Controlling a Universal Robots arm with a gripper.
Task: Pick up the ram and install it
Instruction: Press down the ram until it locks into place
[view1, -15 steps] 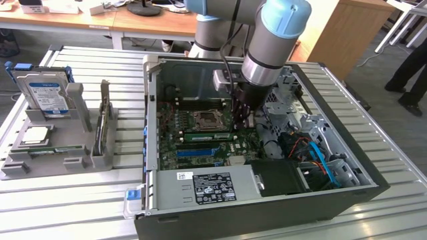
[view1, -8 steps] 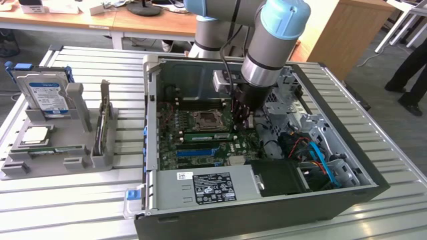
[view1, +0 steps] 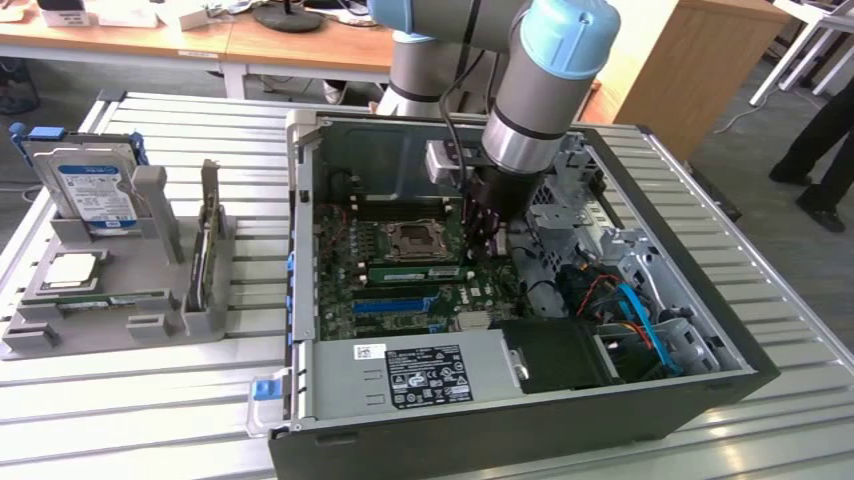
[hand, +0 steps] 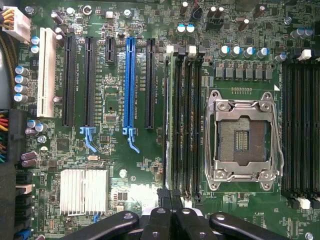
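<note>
Where gripper (hand: 170, 212) closes — ram (hand: 168, 120) meets it.

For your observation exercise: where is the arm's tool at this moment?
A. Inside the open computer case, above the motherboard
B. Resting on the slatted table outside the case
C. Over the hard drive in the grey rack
A: the tool reaches down into the open computer case, over the motherboard beside the empty processor socket.

1. Black label (view1: 427, 376) on the silver power supply (view1: 400, 385), at six o'clock in the open computer case (view1: 694, 300): white print and marks, none of them readable
2. Small white sticker (view1: 368, 351) just at its ten o'clock: unreadable
3. Blue-and-white label (view1: 96, 200) on the hard drive (view1: 88, 186), at nine o'clock of the case: print unreadable
4. White lettering beside the motherboard (hand: 150, 165) slots: unreadable
</note>
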